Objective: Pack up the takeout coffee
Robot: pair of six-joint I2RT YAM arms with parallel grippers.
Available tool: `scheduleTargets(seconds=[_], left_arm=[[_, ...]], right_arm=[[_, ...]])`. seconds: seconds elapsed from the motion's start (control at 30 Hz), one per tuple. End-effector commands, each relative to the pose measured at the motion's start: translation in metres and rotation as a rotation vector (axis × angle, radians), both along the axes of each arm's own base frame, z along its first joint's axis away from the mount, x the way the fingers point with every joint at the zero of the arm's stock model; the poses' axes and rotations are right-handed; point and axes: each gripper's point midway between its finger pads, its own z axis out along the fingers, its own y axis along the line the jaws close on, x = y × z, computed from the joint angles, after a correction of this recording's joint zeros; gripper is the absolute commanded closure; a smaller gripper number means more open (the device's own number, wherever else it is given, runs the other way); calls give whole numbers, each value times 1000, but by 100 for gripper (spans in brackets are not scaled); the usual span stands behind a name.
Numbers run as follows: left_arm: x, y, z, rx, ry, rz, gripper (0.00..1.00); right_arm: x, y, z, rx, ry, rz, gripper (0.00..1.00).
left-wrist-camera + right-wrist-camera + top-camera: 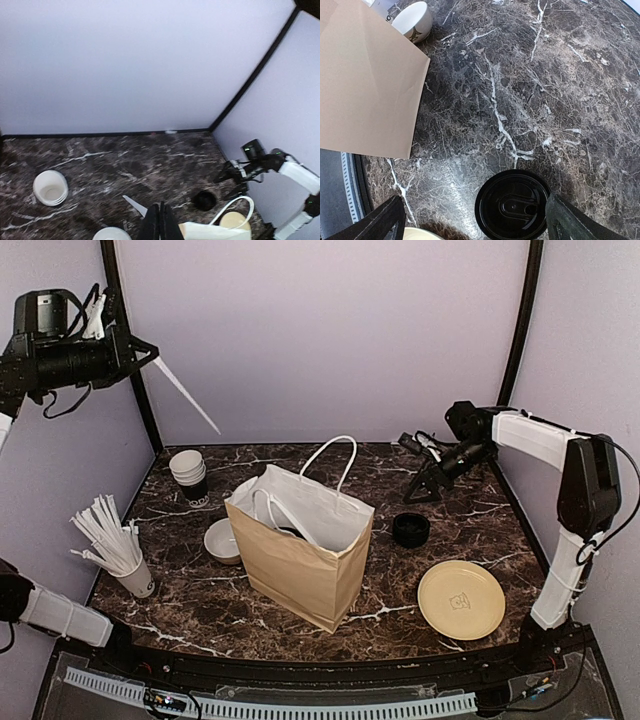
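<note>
Top external: paper bag (300, 562) between white bowl (222, 541) and lid stack (410, 529)

no word, number or brand here is clear enough for you to read. the yellow plate (445, 585) carries a small dark emblem at its middle, too small to make out. in the right wrist view the white bowl (415, 20) shows a dark and gold mark on its side, with no letters you can tell. the black cup stack (190, 478) has pale print low on its wall, and the white straw cup (138, 580) a dark mark, both illegible.
</note>
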Motion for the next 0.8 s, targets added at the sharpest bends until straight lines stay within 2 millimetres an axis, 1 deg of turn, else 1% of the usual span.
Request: scheduleTargets(seconds=[0.0,0.03,0.07,0.13,0.2,0.37,0.4,0.5,0.63,0.7,0.73,0.77], left_arm=[[-24,-60,68,-223,-200,-390,100],[-26,-64,71,-257,-191,-414,100],[-33,-69,79,-279,-214,-468,100],[-41,-76,84,-327,-206,-528,100],[-44,-82,80,-363,-157,-568,100],[-46,-98,50,-392,-11,-630,100],[-48,-102,42,-390,22,-643,100],[-54,-110,29,-380,69,-668,100],[-63,-123,5,-369,156,-721,100],[-66,-132,-8,-365,205,-749,100],[-67,-140,-19,-367,240,-771,100],[-66,-145,-21,-372,235,-788,100]], right_arm=[[-3,0,13,-5,-38,3,1],[-3,0,13,-8,-40,3,1],[-3,0,14,-10,-43,2,1],[-3,-1,15,-13,-46,-1,1],[-3,-1,15,-17,-47,-3,1],[-1,-2,17,-24,-56,-6,1],[-1,-3,17,-25,-54,-7,1],[-2,-3,17,-26,-53,-7,1],[-3,-3,15,-28,-50,-7,2],[-3,-3,14,-28,-49,-7,1],[-3,-3,13,-29,-48,-6,1],[-4,-4,13,-29,-48,-6,2]])
